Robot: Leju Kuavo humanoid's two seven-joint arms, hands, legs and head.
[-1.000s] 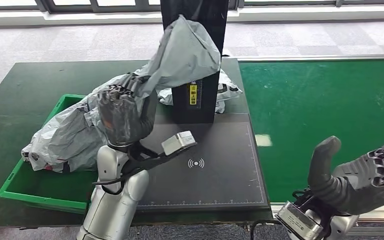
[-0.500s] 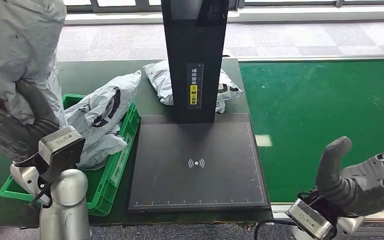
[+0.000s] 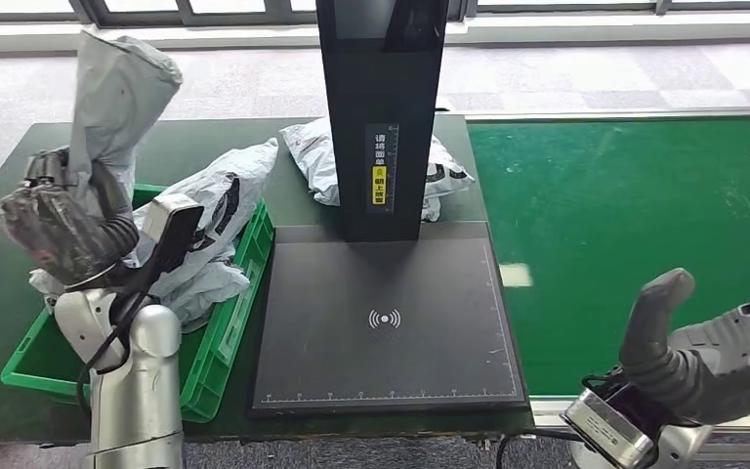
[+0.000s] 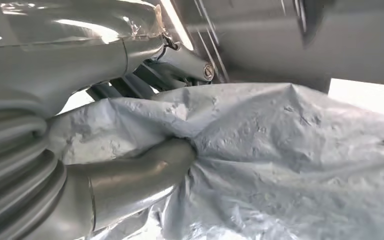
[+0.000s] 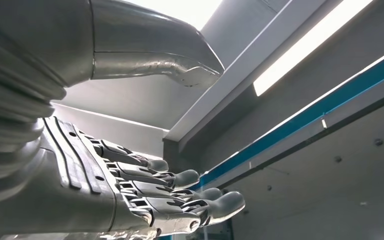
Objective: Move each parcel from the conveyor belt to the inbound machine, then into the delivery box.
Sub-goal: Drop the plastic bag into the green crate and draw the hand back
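My left hand (image 3: 63, 220) grips a grey plastic parcel (image 3: 117, 93) and holds it upright over the left end of the green delivery box (image 3: 217, 337). In the left wrist view the thumb (image 4: 130, 185) presses into the crinkled grey parcel (image 4: 290, 165). Another grey parcel with black print (image 3: 205, 220) lies in the box. A third parcel (image 3: 317, 156) rests on the table behind the black inbound machine (image 3: 381, 107), whose flat scan plate (image 3: 386, 318) is bare. My right hand (image 3: 713, 347) hovers open at the lower right, palm up, holding nothing. Its fingers (image 5: 180, 195) are spread.
The green conveyor belt (image 3: 635, 225) runs along the right side with no parcel on it. The dark green table (image 3: 20, 195) carries the box and the machine. The machine's tall black column stands between box and belt.
My left hand has carried the grey parcel from in front of the machine column leftward to above the box, then lowered it a little. The right hand has barely moved.
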